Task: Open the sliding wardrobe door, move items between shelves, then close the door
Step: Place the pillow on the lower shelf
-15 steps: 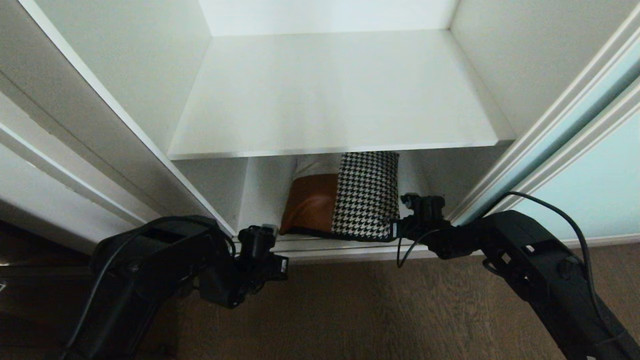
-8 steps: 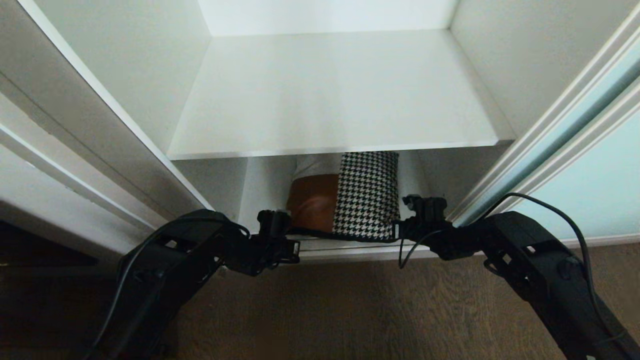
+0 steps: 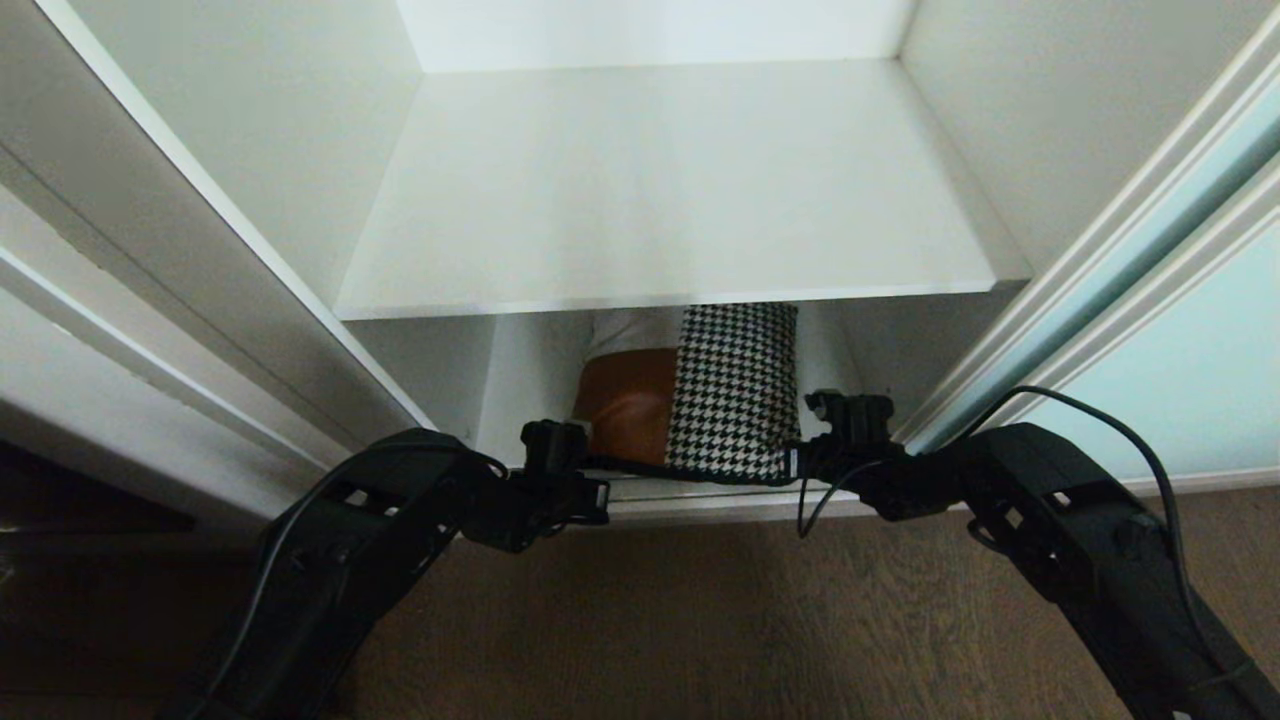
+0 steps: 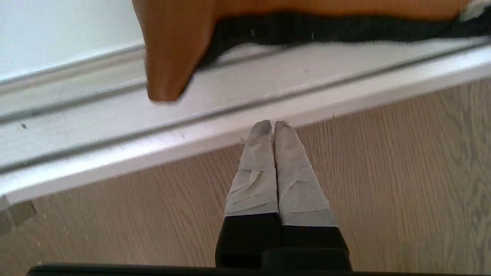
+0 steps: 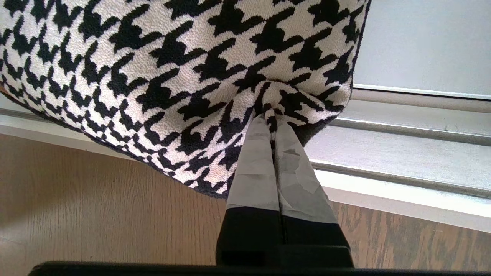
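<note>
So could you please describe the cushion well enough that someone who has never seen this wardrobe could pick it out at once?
Look into the open wardrobe, below the wide white shelf, down at the bottom by the floor track. The cushion sits there between the two grippers, the right gripper pinching its corner. It is the only patterned thing: black-and-white houndstooth with a tan-orange patch.

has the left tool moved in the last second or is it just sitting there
Yes. The left tool has swung rightward and toward the wardrobe, ending by the cushion's tan corner at the white bottom track, which stays put.
</note>
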Robot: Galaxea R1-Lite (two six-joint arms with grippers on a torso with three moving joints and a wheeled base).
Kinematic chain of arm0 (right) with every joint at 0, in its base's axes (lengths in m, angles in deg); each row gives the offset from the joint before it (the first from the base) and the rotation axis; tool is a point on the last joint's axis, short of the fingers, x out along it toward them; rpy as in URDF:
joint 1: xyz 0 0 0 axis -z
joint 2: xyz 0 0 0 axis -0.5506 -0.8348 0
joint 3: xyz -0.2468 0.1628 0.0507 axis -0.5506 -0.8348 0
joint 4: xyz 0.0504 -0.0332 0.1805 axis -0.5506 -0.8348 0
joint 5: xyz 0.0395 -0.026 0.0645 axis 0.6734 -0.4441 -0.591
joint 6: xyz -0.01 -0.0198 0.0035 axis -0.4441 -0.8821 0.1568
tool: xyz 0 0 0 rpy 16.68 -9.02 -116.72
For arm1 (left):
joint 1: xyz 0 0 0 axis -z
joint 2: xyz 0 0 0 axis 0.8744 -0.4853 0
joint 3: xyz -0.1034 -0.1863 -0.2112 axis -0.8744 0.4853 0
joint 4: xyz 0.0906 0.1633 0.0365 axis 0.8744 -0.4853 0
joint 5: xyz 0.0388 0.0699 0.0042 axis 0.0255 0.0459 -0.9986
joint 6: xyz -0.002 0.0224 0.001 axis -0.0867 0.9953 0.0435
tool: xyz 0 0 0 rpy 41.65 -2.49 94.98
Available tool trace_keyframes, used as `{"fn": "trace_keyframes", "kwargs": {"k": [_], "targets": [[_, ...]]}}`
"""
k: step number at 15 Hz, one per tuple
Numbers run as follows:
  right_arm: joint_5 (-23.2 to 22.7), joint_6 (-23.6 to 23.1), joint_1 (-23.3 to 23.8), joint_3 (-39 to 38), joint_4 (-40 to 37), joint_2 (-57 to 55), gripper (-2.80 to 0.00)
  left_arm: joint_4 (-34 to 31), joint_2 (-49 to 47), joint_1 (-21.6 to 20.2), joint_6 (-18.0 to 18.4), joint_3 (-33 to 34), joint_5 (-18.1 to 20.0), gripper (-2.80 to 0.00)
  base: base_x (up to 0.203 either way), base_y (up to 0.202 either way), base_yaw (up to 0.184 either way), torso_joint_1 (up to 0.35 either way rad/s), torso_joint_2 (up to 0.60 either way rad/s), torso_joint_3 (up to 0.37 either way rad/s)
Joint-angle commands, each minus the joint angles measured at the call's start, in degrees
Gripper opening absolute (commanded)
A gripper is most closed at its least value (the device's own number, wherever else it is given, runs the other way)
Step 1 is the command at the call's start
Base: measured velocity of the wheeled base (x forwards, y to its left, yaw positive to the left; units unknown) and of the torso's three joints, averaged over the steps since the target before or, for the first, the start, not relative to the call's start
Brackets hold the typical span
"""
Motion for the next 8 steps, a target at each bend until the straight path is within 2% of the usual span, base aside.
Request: {"fn": "trace_keyframes", "kwargs": {"k": [1,3,8], "targets": [[-0.1,0.1,0.0,0.0,0.2,0.3,-2.80,-0.2,-1.5,0.0,0.0,-3.0,0.0,-2.80,0.000,0.000,0.000,0.000,0.00,0.000],[-0.1,0.2,0.0,0.0,0.3,0.4,-2.80,-1.3,-2.7,0.0,-0.1,-6.3,0.0,-2.80,0.000,0.000,0.000,0.000,0.00,0.000],[0.0,0.6,0.1,0.0,1.1,1.2,-2.80,-3.8,-3.5,0.0,0.0,-9.1,0.0,-2.80,0.000,0.000,0.000,0.000,0.00,0.000]]}}
